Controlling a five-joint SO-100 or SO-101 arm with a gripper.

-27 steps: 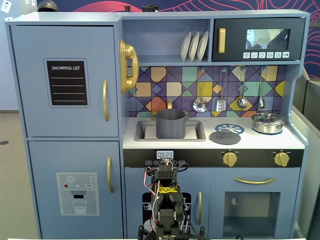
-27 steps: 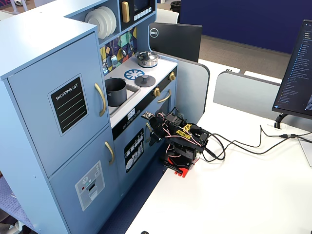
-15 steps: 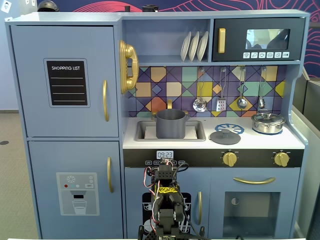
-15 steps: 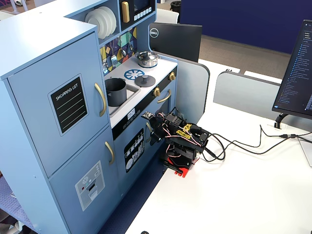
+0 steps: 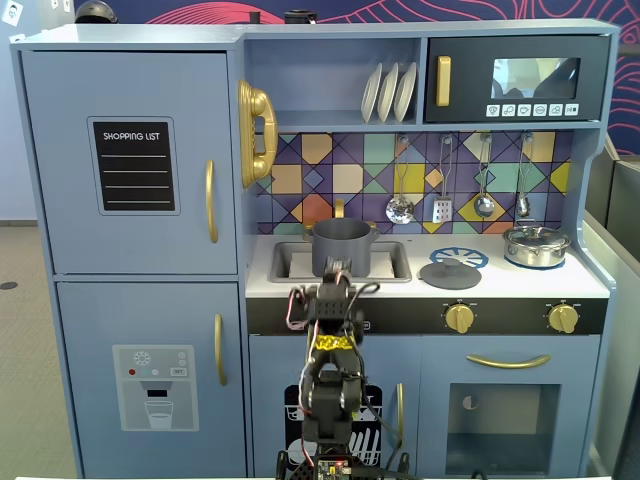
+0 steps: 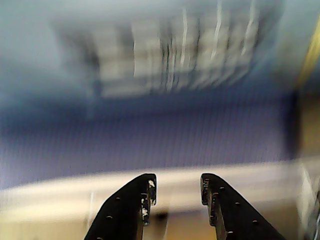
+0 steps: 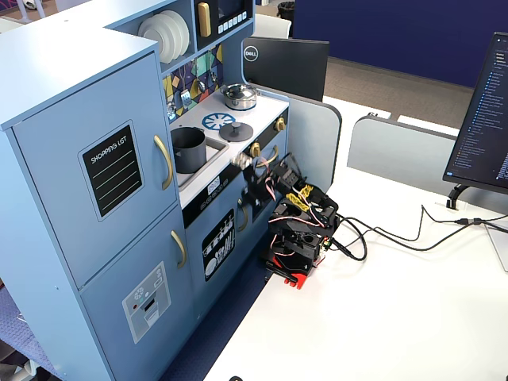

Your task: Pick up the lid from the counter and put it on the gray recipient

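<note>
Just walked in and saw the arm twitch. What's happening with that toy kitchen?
A small robot arm on the table in front of the toy kitchen is rising toward the counter. Its gripper holds nothing, jaws slightly apart; the wrist view is motion-blurred. The dark-gray lid lies flat on the counter to the right of the sink in a fixed view, untouched. The gray pot stands uncovered in the sink. A shiny silver pot sits at the far right.
</note>
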